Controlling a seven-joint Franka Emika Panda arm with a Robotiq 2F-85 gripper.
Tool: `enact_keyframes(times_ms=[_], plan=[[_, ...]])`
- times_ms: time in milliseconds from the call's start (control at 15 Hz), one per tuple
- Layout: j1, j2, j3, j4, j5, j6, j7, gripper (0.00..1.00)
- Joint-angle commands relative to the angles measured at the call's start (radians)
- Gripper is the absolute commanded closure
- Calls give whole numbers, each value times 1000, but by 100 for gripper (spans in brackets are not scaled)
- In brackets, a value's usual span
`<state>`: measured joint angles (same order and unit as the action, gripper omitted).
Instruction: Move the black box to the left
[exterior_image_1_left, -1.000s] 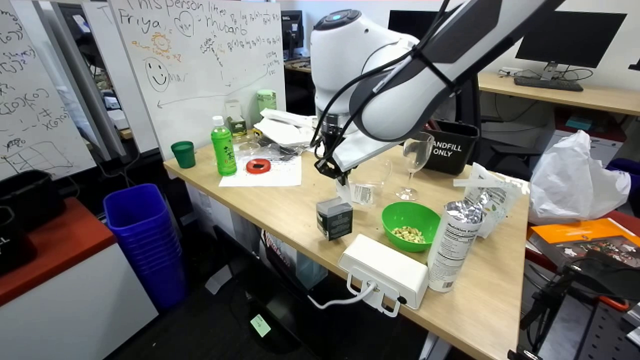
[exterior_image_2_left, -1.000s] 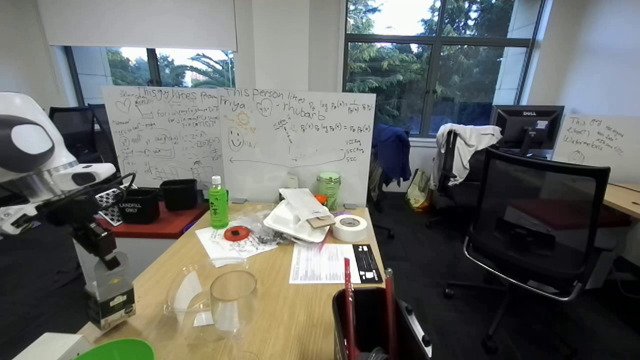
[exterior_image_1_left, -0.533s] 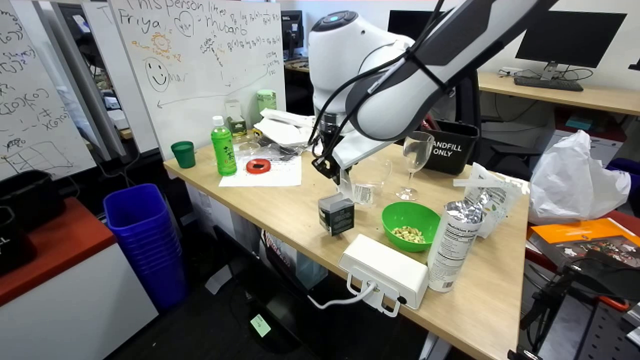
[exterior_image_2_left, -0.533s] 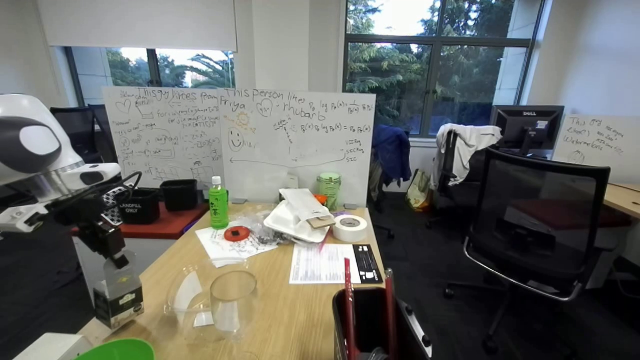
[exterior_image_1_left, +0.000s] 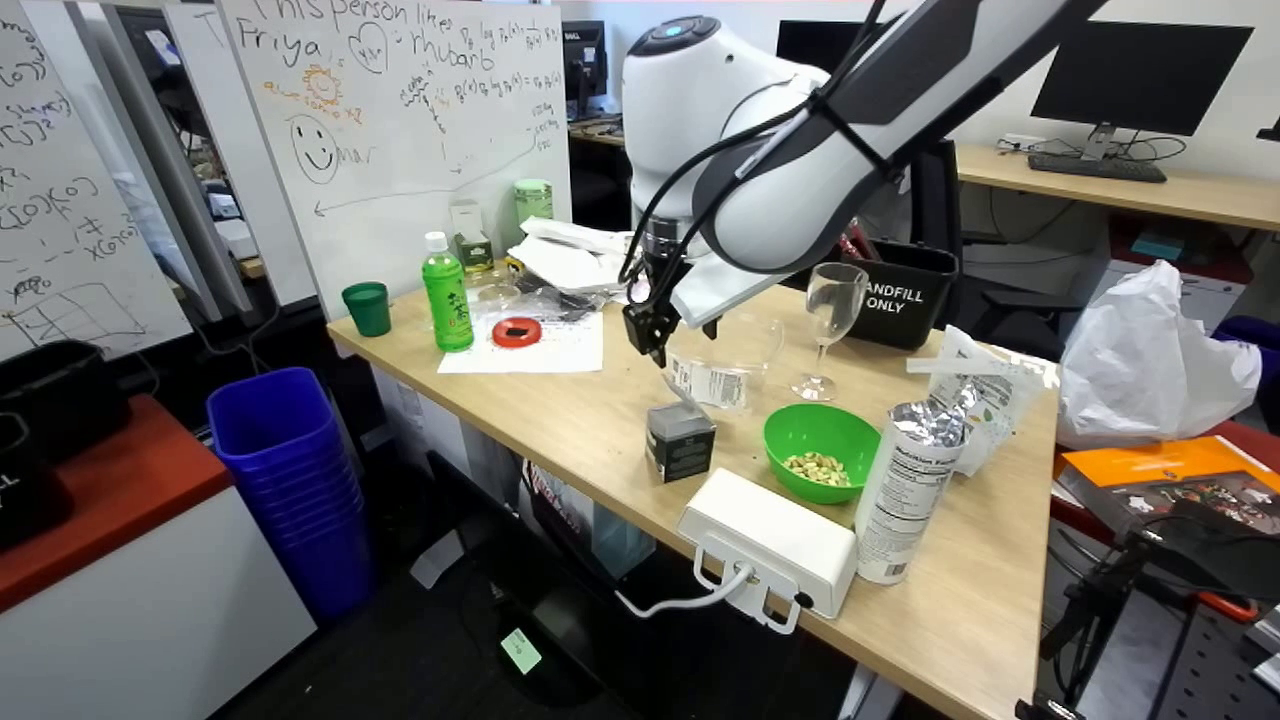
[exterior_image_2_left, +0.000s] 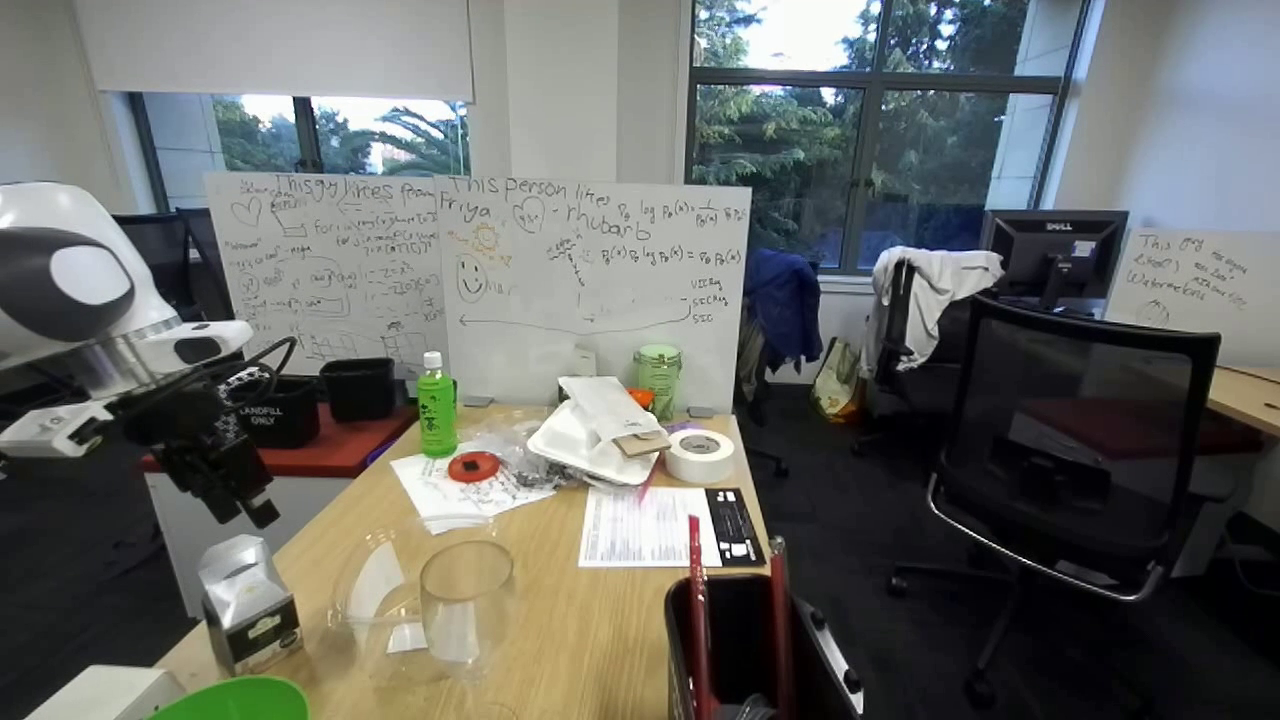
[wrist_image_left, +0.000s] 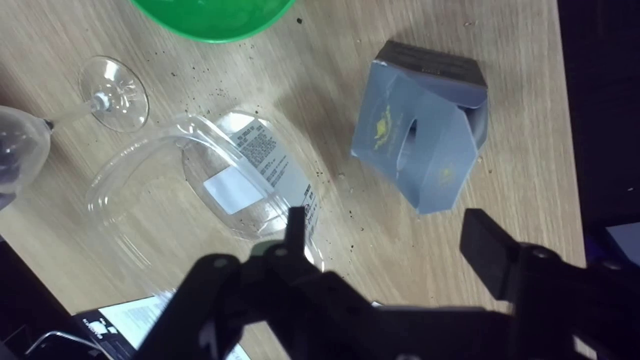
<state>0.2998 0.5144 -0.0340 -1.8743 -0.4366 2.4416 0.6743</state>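
In an exterior view the small black cube-like cardboard box (exterior_image_1_left: 682, 448) sits just below centre, left of a round green plastic bowl (exterior_image_1_left: 800, 427) holding pale nut-like pieces (exterior_image_1_left: 817, 468). In an exterior view, and only there, a white roll of tape (exterior_image_2_left: 699, 470) lies right of centre, above a black rectangular bin (exterior_image_2_left: 737, 635) holding long red rods (exterior_image_2_left: 697, 620). The wrist view alone shows yellow marks on the box's grey flaps, upper right, with the black gripper (wrist_image_left: 385, 225) below, its fingers spread well apart.

The wrist view's top edge is cutting off the bowl (wrist_image_left: 215, 22), and its left edge the wineglass (wrist_image_left: 21, 145); the gripper (wrist_image_left: 386, 229) is appearing blurred. In an exterior view, lettering on the black box (exterior_image_1_left: 684, 448) is coming out too small to read.
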Motion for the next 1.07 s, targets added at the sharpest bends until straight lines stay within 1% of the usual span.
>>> enact_keyframes(times_ms=[0,200,467,533,600,733,1000], plan=[[2,-13,-12,-8,13,9,-33,0],[-25,-57,4,-26,59,-15,-74,0],[-78,-175,44,-79,213,-83,-250,0],[-44,-118,10,-27,159,-57,-177,0],[-55,-146,20,-41,181,-75,-206,0],[-64,-172,30,-64,189,-87,-220,0],[-63,-167,33,-69,189,-86,-220,0]])
